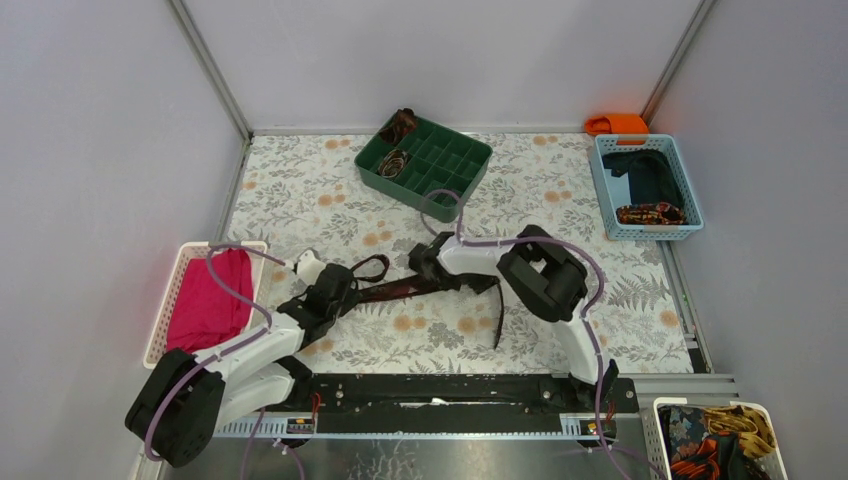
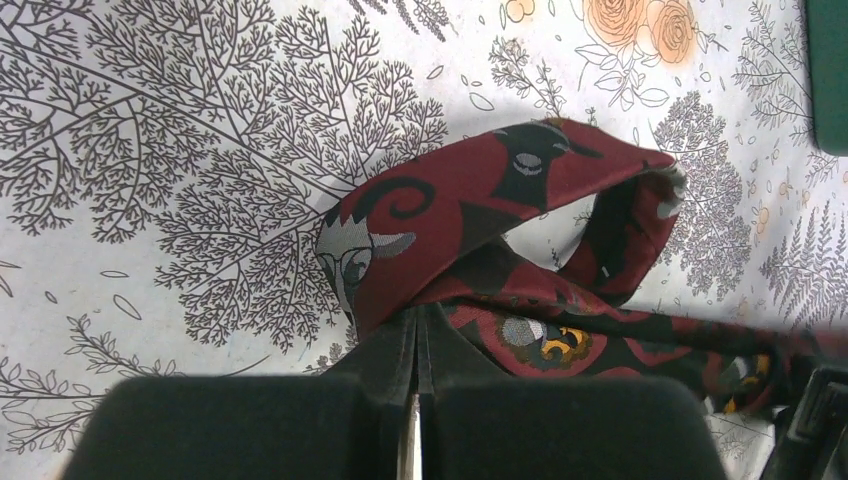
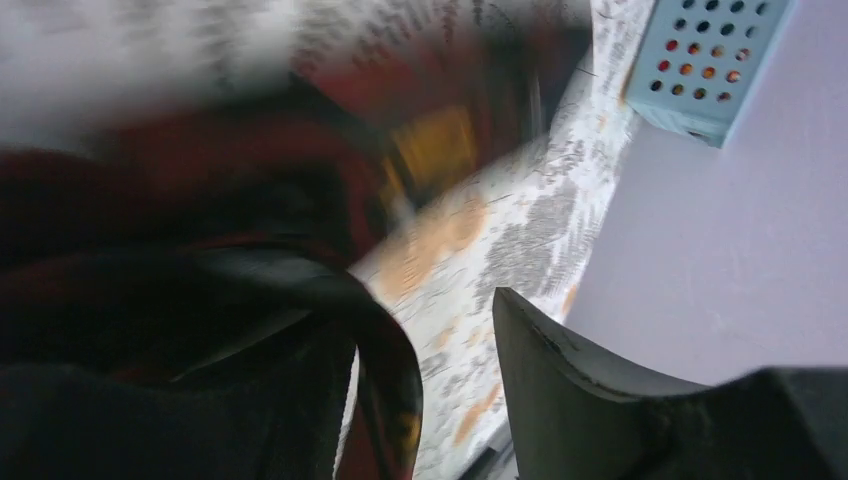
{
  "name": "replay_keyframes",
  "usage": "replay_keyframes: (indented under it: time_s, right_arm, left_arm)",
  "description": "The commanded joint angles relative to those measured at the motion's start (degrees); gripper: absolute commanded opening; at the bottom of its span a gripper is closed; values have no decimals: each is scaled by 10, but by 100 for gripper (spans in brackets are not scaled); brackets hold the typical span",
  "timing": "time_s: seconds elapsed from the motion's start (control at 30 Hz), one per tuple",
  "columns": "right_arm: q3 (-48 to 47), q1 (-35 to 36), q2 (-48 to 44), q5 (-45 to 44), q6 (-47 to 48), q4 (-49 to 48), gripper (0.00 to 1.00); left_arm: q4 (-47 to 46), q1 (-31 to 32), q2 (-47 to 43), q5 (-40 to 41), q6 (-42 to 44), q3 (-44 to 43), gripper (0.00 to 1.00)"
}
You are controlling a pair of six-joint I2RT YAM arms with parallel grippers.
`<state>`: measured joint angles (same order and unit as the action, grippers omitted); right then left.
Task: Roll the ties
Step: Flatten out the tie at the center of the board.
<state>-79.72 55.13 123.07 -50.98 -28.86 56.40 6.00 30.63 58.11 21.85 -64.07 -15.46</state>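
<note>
While the left gripper (image 2: 417, 345) clamps the looped maroon patterned fabric necktie (image 2: 520, 190), the right gripper (image 3: 440, 320), jaws apart, should take its tail at the centre of the bench (image 1: 640, 300), flat.

Smooth woven-cloth tie (image 2: 470, 195), matt tablecloth (image 2: 200, 150)

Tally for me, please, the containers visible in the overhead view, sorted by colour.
Green plastic compartment tray: 1
Light blue perforated plastic basket: 1
White slotted plastic baskets, one at the left and one at the near right: 2
Total: 4
</note>
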Motion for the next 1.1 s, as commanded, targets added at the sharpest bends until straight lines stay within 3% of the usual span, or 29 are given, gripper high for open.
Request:
replay_keyframes:
  time_s: [0.0, 0.13, 0.3, 0.6, 0.73, 0.83, 1.07]
  right_arm:
    - [21, -70, 11, 6, 52, -41, 64]
    - [9, -87, -12, 10, 81, -68, 79]
    - [-4, -108, -42, 11, 83, -78, 83]
    - [-11, -209, -95, 87, 128, -144, 81]
    - [-26, -239, -138, 166, 149, -202, 74]
    - [-68, -247, -117, 195, 151, -202, 68]
    - [-186, -278, -22, 201, 161, -191, 67]
  left_arm:
    - [2, -7, 7, 14, 4, 17, 2]
    - [-20, -6, 25, 3, 11, 16, 1]
    - [-26, -6, 36, 3, 15, 12, 0]
    - [25, -7, -15, 38, 3, 8, 0]
    - [33, -7, -46, 46, -4, 20, 1]
    - [40, -7, -54, 52, -4, 19, 1]
    - [56, -7, -49, 58, -4, 9, 1]
